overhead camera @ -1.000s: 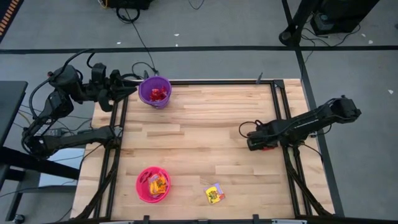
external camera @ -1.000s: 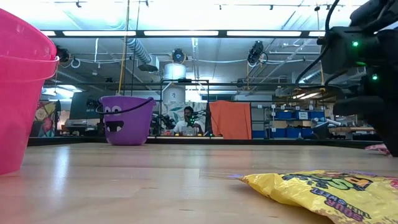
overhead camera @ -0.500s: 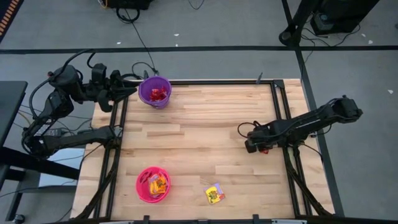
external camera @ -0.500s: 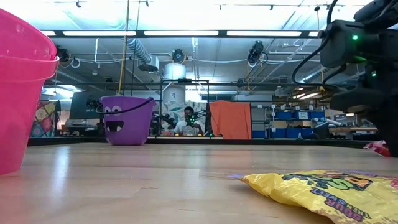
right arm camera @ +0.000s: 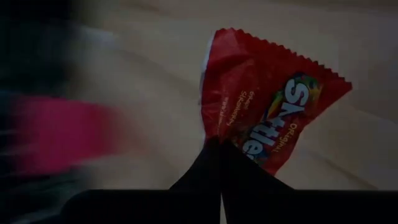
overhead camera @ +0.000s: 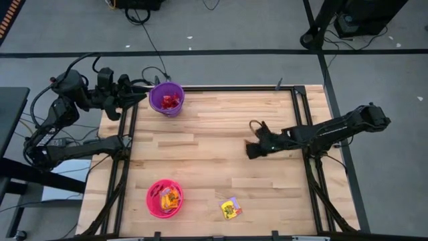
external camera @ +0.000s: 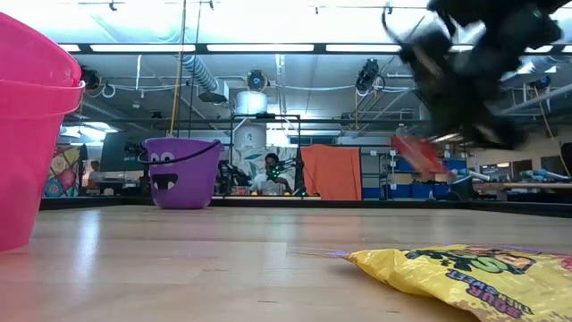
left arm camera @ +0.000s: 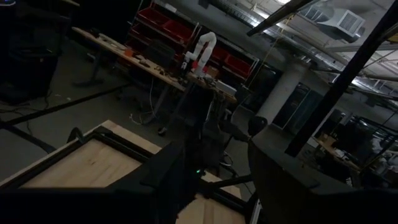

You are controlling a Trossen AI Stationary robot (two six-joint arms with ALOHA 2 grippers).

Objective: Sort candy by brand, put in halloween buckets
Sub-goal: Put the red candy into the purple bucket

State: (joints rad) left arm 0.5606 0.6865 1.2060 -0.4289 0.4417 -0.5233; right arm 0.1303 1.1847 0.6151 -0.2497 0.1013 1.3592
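Overhead, the right gripper (overhead camera: 251,150) hangs over the table's (overhead camera: 214,134) right half, while the left gripper (overhead camera: 137,96), fingers apart, waits beside the purple bucket (overhead camera: 166,99); the pink bucket (overhead camera: 164,198) and a yellow packet (overhead camera: 231,208) sit near the front edge. At table level, the right arm carries a red packet (external camera: 418,152) above the wood. Its wrist camera shows the fingers (right arm camera: 214,168) pinched together on the red Skittles wrapper (right arm camera: 267,106).

Open wood runs across the table (overhead camera: 207,144) centre between you & the purple bucket (overhead camera: 166,98). Obstacles sit at the edges only: pink bucket (overhead camera: 164,198) & yellow packet (overhead camera: 231,209) near the front, left arm parked beside the purple bucket's outer side.
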